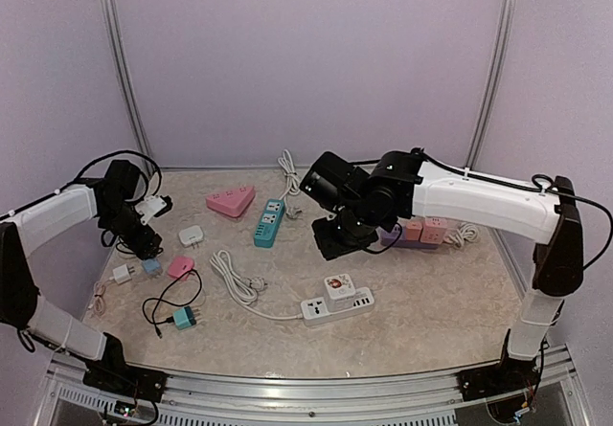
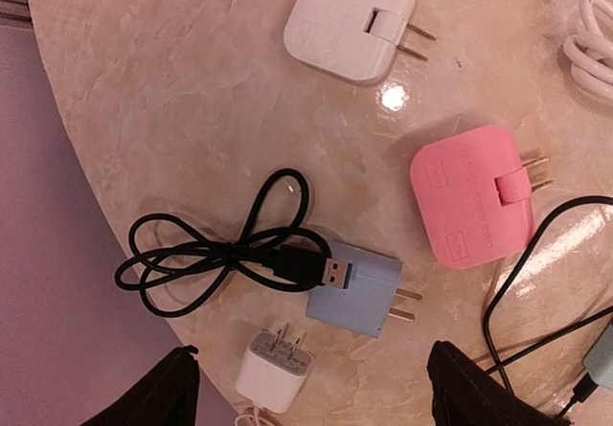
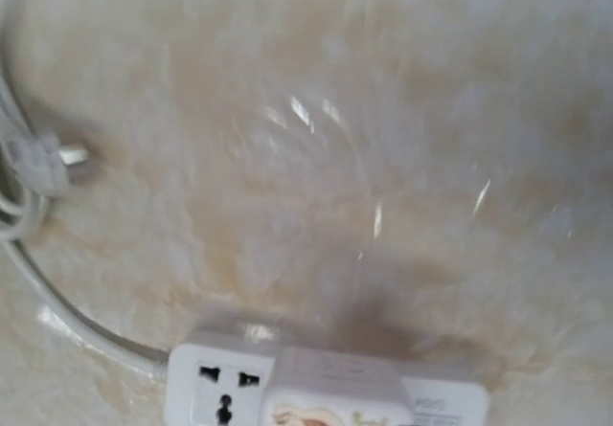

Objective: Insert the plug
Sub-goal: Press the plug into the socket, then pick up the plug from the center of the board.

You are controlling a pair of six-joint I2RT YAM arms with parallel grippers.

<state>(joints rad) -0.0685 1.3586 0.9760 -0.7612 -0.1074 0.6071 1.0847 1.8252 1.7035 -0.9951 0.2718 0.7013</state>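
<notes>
**Reference item:** white power strip (image 1: 356, 304), lying loose on the tabletop (image 1: 431, 321) towards the front edge.

**1. On the strip.** A white adapter (image 1: 337, 286) with a printed face stands on the strip, upright as far as the top view shows. A free socket (image 3: 222, 388) shows just beside it. The right wrist view is blurred, so it cannot be told whether the prongs are fully home.

**2. Left of the strip, well apart.** The left pincer (image 2: 311, 392) hangs wide open and empty over a crowded group:
- a small white charger (image 2: 276, 369);
- a blue adapter (image 2: 369, 302) with the connector of a black USB cable (image 2: 211, 254) lying against it;
- a pink adapter (image 2: 471, 196);
- a flat white adapter (image 2: 350, 19).

**3. Beyond the strip.** The right pincer (image 1: 335, 241) hovers above the tabletop. Its fingers are outside its own camera's view, so how far it is open cannot be told. Nothing is seen in it.

**Risks, as judged:**
- If the white adapter is only part-seated, any brush from the right arm could tilt it out.
- The strip is unrestrained. A downward push that is off-square would likely slide or tip it rather than drive the prongs in.
- If the left pincer closes within the group, it could take two bodies at once or pick the wrong one.
- The black cable may snag a finger and drag the blue adapter.
- The glossy tabletop offers little grip, so a flat adapter may skid from a shallow pinch.
</notes>
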